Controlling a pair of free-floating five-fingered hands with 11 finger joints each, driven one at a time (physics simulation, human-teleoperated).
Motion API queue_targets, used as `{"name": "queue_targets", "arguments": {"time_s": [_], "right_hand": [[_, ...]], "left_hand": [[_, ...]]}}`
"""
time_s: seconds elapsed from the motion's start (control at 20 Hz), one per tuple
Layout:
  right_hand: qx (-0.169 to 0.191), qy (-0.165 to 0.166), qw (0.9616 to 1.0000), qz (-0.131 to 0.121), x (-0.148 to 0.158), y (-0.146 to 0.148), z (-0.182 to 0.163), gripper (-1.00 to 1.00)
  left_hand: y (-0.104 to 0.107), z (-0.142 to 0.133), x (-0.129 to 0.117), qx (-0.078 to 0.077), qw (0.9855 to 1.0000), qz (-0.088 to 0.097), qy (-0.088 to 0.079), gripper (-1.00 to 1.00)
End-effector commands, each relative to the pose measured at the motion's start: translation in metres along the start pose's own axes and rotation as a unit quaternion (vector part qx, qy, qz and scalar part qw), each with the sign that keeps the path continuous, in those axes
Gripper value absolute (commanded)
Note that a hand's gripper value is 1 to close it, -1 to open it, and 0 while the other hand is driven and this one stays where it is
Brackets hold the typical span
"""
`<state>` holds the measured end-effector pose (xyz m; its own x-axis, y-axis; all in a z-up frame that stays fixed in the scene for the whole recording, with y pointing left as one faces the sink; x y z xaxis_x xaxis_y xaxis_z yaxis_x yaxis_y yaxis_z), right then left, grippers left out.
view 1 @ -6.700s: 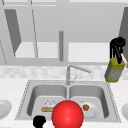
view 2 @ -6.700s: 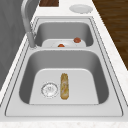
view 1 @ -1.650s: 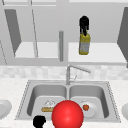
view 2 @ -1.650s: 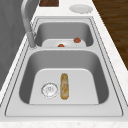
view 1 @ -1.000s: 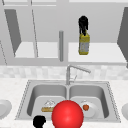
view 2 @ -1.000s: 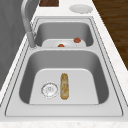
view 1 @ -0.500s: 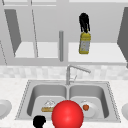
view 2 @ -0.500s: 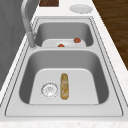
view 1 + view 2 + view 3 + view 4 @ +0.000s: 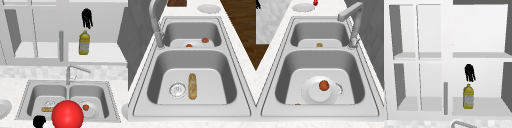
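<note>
One yellow bottle (image 9: 84, 43) with a pale, unreadable label stands upright on the cabinet shelf (image 9: 105, 56); the right robot hand (image 9: 87, 17) hovers above, fingers straight, empty.

The white lower cabinet shelf (image 9: 489, 103) carries an upright yellow plastic bottle (image 9: 468, 99). The pale speckled stone counter (image 9: 238, 47) around the steel double sink (image 9: 105, 86) bears a round white plate (image 9: 208, 8).

White wall cabinet (image 9: 421, 57) with open shelves above a pale speckled counter (image 9: 15, 87); dark wood floor (image 9: 240, 22).
</note>
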<state>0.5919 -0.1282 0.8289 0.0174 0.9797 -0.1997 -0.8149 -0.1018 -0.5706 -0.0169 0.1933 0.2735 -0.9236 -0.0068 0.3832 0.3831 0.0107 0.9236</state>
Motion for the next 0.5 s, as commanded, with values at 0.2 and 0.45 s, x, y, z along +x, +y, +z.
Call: {"name": "queue_targets", "arguments": {"time_s": [0.2,0.45], "right_hand": [[-0.003,-0.018,0.9996,-0.022,-0.039,0.006,-0.001,-1.0],[-0.018,-0.034,0.9988,-0.03,-0.068,0.022,-0.005,-1.0]], "left_hand": [[0.0,0.0,0.0,0.0,1.0,0.0,0.0,0.0],[0.0,0.0,0.0,0.0,1.0,0.0,0.0,0.0]]}}
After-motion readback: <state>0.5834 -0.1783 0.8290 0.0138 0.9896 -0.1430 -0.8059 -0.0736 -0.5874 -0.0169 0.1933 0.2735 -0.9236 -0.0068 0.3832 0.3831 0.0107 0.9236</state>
